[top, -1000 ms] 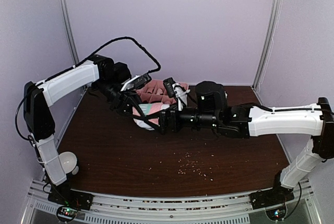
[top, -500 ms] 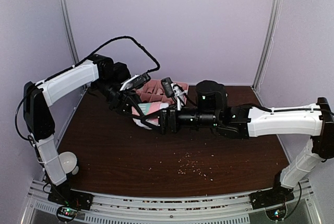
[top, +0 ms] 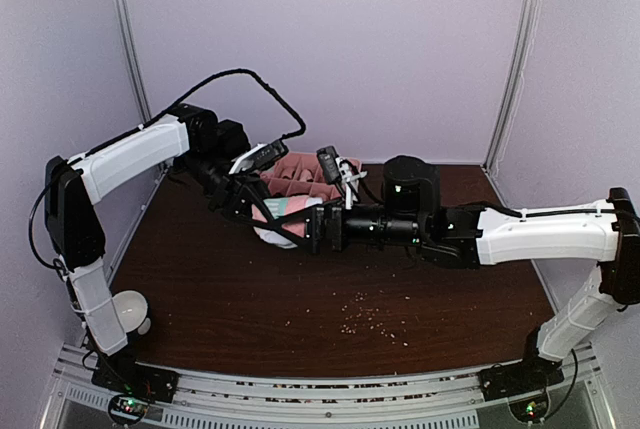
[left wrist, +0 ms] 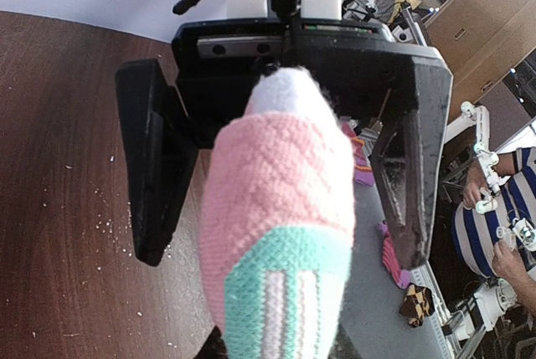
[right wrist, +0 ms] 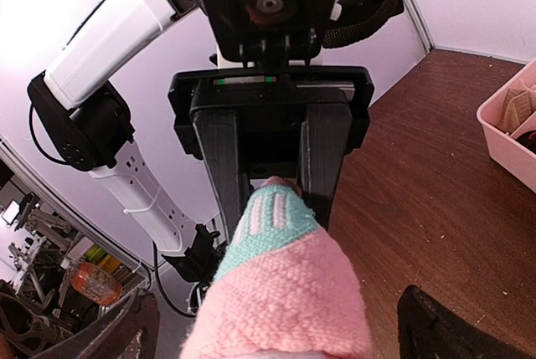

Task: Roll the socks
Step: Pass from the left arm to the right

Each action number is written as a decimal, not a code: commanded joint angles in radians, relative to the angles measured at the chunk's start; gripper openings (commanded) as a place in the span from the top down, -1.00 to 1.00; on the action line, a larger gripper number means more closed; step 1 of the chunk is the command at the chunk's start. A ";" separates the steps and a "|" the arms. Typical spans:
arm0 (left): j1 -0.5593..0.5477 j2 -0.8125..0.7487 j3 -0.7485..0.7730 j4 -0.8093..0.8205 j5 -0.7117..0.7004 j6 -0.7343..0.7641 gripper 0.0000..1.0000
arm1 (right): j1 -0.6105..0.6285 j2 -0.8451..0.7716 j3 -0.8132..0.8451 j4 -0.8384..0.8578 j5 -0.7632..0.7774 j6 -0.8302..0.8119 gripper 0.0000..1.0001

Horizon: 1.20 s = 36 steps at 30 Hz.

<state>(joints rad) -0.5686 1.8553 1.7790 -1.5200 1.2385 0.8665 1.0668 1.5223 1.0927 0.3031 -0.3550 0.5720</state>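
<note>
Rolling step under way. Left hand clamped on teal end of pink sock; right hand spread wide, white tip between its jaws, ungripped. Next, likely: closing right hand there, then winding toward left hand.

A pink sock with a green and white patch sticks up in the middle. The right pincer faces it, its two black fingers wide apart, one on each side of the sock. Tiny crumbs lie on the brown surface.
</note>
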 commanded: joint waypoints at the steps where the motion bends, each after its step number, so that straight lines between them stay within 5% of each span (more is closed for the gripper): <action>1: 0.001 -0.039 0.028 -0.019 0.032 0.026 1.00 | -0.028 -0.014 0.002 0.018 -0.015 0.083 -0.83; 3: 0.002 -0.041 0.029 -0.020 0.032 0.026 1.00 | -0.037 0.010 -0.028 0.156 -0.098 0.144 -0.23; 5: 0.002 -0.042 0.030 -0.020 0.032 0.027 1.00 | -0.041 0.027 -0.024 0.179 -0.120 0.165 0.71; 6: 0.002 -0.043 0.030 -0.022 0.032 0.027 1.00 | -0.038 0.031 -0.018 0.162 -0.119 0.157 0.99; 8: 0.002 -0.045 0.031 -0.022 0.032 0.026 1.00 | -0.036 0.036 -0.017 0.174 -0.143 0.159 1.00; 9: 0.002 -0.046 0.030 -0.021 0.032 0.026 1.00 | -0.035 0.039 -0.015 0.176 -0.148 0.163 -0.66; 11: 0.002 -0.047 0.030 -0.022 0.030 0.026 1.00 | -0.029 0.037 -0.004 0.139 -0.148 0.148 -1.00; 19: 0.001 -0.049 0.031 -0.022 0.030 0.029 1.00 | -0.025 0.032 0.036 0.016 -0.103 0.129 -0.92; 23: 0.003 -0.048 0.036 -0.026 0.029 0.029 1.00 | -0.020 0.044 0.017 0.070 -0.142 0.148 -0.22; 25: 0.002 -0.048 0.038 -0.028 0.030 0.029 1.00 | -0.008 0.041 0.019 0.088 -0.149 0.135 0.35; 26: 0.002 -0.047 0.041 -0.029 0.030 0.027 1.00 | -0.006 0.035 0.018 0.102 -0.148 0.134 0.83; 27: 0.002 -0.047 0.042 -0.029 0.031 0.027 1.00 | 0.000 0.026 0.020 0.097 -0.129 0.126 -0.29; 28: 0.001 -0.047 0.043 -0.030 0.032 0.026 1.00 | 0.003 0.017 0.021 0.077 -0.114 0.110 -0.93; 30: 0.001 -0.048 0.042 -0.031 0.031 0.028 1.00 | -0.006 0.023 0.015 0.136 -0.181 0.131 -0.57; 33: 0.003 -0.046 0.042 -0.031 0.031 0.030 1.00 | -0.024 0.056 0.012 0.251 -0.269 0.221 0.34; 36: 0.002 -0.044 0.043 -0.032 0.030 0.030 1.00 | -0.025 0.069 0.019 0.230 -0.258 0.232 0.61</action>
<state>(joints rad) -0.5644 1.8282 1.7954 -1.5600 1.2575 0.8764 1.0435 1.5730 1.0946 0.4393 -0.5602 0.7536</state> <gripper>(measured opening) 0.222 0.258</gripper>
